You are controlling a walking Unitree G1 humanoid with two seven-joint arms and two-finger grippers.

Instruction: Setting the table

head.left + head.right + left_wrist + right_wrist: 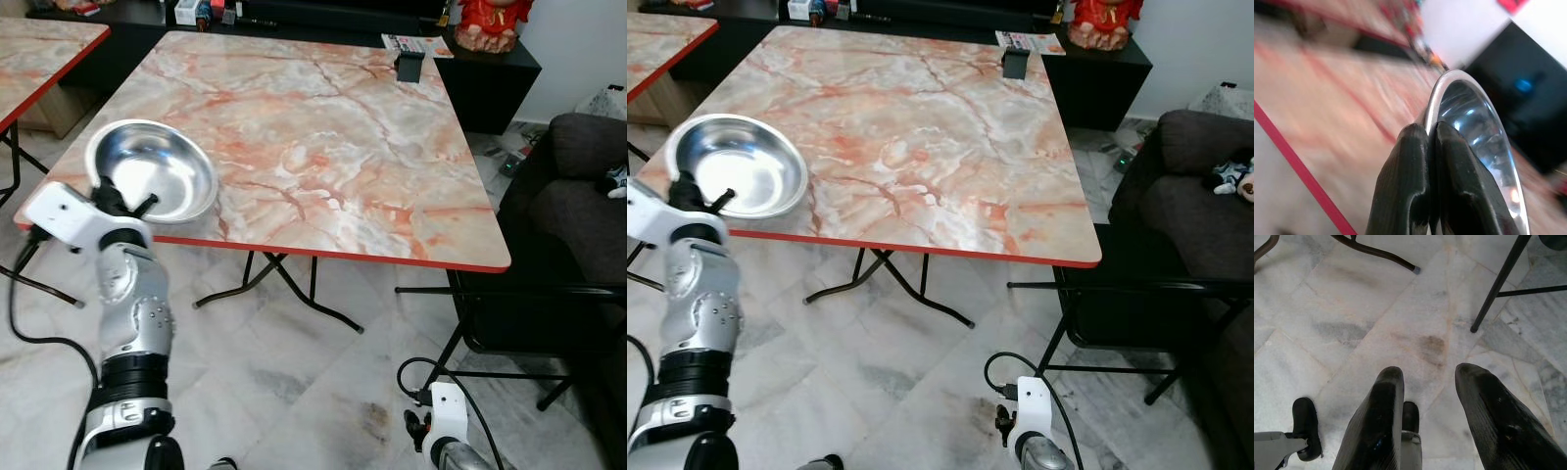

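A shiny steel bowl (157, 171) sits over the near left corner of the marble-patterned table (323, 147). My left gripper (120, 204) is shut on the bowl's near rim; in the left wrist view the two black fingers (1415, 186) pinch the rim of the steel bowl (1474, 132). My right arm hangs low beside the table, and its gripper (1430, 382) stands open over the floor with nothing between the fingers.
A dark block (409, 67) and a leaflet (416, 44) lie at the table's far right. A second marble table (34, 49) stands at the left. A dark sofa (578, 196) and a black folding chair frame (509, 333) are to the right. Marble floor tiles (323, 392) lie below.
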